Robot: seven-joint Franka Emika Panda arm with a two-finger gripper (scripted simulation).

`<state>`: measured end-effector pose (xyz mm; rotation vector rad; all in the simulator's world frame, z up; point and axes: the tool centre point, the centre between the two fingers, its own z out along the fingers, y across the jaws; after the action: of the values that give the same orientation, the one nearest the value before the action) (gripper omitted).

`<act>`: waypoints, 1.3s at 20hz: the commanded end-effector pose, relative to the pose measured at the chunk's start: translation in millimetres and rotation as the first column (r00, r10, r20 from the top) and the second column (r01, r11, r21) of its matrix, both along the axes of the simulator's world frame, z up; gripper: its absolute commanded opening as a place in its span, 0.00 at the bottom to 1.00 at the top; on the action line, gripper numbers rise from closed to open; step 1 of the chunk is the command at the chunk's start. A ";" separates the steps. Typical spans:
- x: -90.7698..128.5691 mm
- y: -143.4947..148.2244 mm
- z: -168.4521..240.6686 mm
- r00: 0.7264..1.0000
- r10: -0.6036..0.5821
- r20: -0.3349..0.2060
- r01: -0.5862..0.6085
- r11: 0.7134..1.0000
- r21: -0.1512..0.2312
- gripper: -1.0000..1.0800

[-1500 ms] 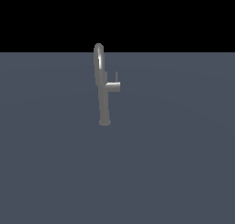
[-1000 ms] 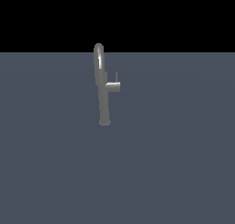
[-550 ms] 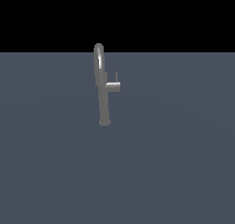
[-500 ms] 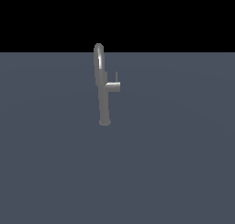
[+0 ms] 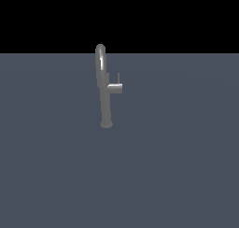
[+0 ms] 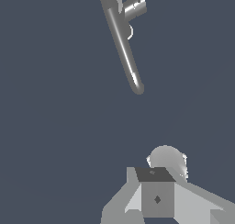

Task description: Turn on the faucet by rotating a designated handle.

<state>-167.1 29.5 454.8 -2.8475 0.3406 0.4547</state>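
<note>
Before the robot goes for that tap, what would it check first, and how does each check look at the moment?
1. Faucet upright on its base: ok.
2. Handle sticks out toward the exterior view's right, nothing covering it: ok.
3. Thin pin at the handle's end points up: ok.
4. Gripper well apart from the faucet, touching nothing: ok.
5. Gripper open or shut: cannot tell, fingertips not clearly shown.
6. Arm visible in the exterior view: not ok, only the wrist view shows it.
</note>
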 end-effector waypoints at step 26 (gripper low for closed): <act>152.2 -12.5 -89.9 0.792 -0.314 -0.524 0.509 0.814 0.280 0.00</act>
<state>-22.9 18.6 372.5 -2.1847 0.8155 0.9430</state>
